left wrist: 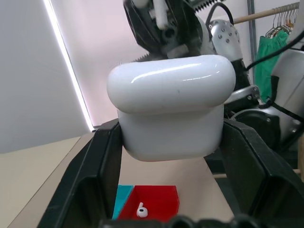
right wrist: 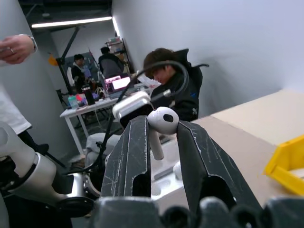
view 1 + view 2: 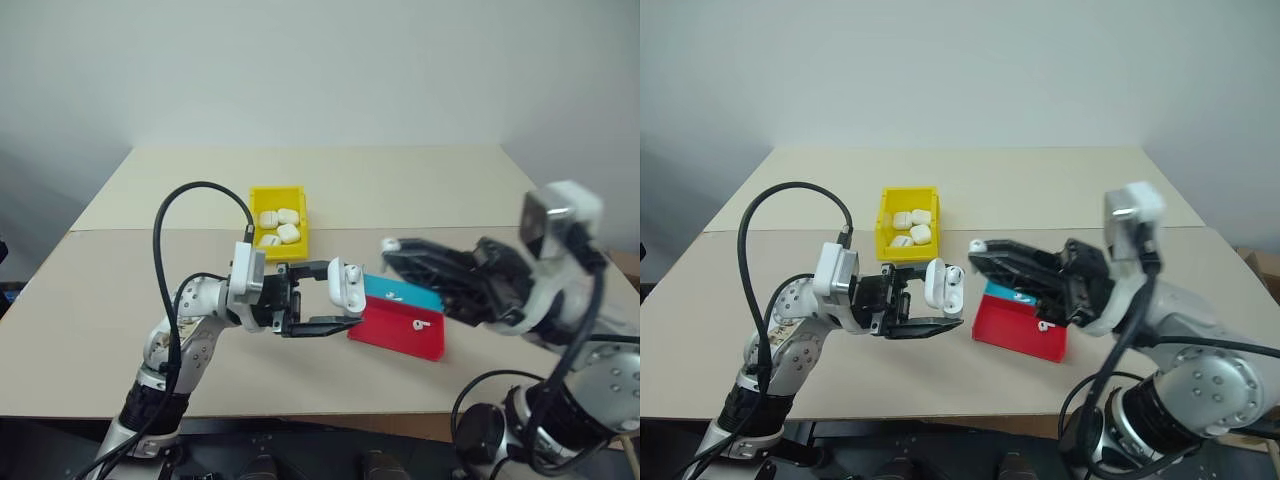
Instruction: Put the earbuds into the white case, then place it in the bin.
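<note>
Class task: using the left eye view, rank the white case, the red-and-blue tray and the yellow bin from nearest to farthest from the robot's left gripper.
1. White case: clamped in the left gripper.
2. Red-and-blue tray: just beyond the fingertips, on the robot's right.
3. Yellow bin: farther back on the table.

Head stereo pair: high, facing forward and down across the counter (image 3: 400, 185) toward the far wall; both eyes share the yellow bin (image 3: 280, 222), red-and-blue tray (image 3: 400, 325) and both arms. Left wrist camera: very close behind the white case (image 1: 171, 107), facing right toward the right hand (image 1: 161, 19). Right wrist camera: close along its fingers (image 2: 133, 156), facing left into the room, catching the bin's corner.
</note>
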Available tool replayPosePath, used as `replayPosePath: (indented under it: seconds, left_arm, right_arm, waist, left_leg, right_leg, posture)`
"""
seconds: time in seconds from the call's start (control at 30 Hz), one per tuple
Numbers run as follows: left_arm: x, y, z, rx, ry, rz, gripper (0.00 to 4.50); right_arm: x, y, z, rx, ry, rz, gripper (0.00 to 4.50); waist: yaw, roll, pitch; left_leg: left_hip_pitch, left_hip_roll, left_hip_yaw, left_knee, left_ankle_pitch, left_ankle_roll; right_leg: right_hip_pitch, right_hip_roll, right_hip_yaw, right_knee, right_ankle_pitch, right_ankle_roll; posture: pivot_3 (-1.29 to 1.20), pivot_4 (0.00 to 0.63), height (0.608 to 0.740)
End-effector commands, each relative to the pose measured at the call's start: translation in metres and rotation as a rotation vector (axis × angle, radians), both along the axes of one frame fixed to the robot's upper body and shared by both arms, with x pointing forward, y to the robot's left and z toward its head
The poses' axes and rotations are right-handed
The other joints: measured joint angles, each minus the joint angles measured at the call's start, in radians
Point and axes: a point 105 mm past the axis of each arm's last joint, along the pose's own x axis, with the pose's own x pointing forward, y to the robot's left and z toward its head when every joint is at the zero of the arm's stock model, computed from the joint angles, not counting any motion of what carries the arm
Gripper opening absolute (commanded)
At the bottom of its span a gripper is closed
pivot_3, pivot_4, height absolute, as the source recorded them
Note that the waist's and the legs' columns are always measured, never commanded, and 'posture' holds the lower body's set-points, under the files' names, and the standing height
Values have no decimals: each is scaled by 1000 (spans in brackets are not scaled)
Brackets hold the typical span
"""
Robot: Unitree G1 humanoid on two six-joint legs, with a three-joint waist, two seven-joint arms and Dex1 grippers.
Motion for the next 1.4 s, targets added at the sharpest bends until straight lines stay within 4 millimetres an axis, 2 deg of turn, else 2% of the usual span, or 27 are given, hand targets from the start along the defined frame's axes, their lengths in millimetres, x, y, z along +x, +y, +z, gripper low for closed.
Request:
replayPosePath:
  seconds: [0.03,0.5,0.8,1.4]
  left_arm:
    - [-3,-3,5,-10,-26,-16,2782]
    - [-4,-1,6,-23,-30,31,2782]
    - [-5,0,4,-18,-29,39,2782]
    - [-2,-2,8,-38,-17,50,2782]
  right_arm:
    - [-7,9,-3,-9,-25,18,637]
    - [-5,12,-14,-64,10,42,637]
    - [-4,14,-13,-66,-29,21,637]
    - [-6,16,-23,-98,-124,-35,637]
  waist:
    - [0,0,0]
    - [-9,0,0]
    - [-8,0,0]
    - [-5,-1,0]
  left_leg:
    - [0,0,0,0,0,0]
    - [0,0,0,0,0,0]
    - [-1,0,0,0,0,0]
    - [-2,0,0,-1,0,0]
  right_leg:
    - [0,0,0,0,0,0]
    - [-1,0,0,-1,-1,1]
    - [-1,0,0,-2,-1,1]
    - [-1,0,0,-3,-1,1]
  posture:
    - [0,150,740]
    - [0,150,740]
    - [0,150,740]
    - [0,150,740]
